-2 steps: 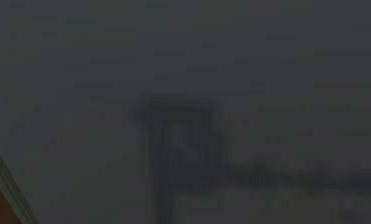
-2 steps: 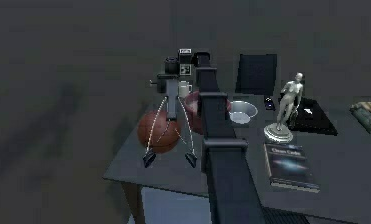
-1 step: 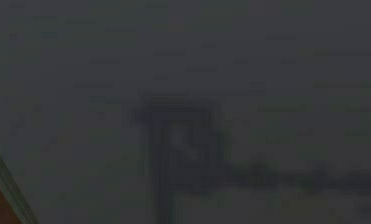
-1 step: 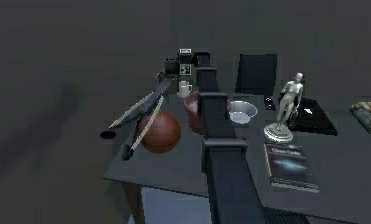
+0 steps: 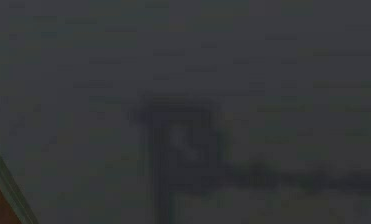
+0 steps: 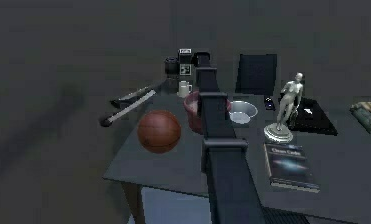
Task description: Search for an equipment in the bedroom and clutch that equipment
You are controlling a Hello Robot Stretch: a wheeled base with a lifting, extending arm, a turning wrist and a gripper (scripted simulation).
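On a dark table (image 6: 173, 168) in the arm side view lies a brown-orange basketball (image 6: 159, 131) near the front edge, and my gripper's two fingers slant out past the table's left edge. My arm (image 6: 218, 130) reaches across the table. Its gripper (image 6: 167, 68) sits at the far side, left of the white marker squares (image 6: 186, 52). Things lie on the table around it, so I cannot tell whether it holds anything.
Also on the table are a white mug (image 6: 185, 89), a dark red vessel (image 6: 193, 108), a metal bowl (image 6: 242, 109), a silver statue (image 6: 288, 105), a book (image 6: 291, 165) and a flat dark item (image 6: 315, 117). A dark chair (image 6: 256, 72) stands behind. The forward view faces a dark wall (image 5: 193, 60).
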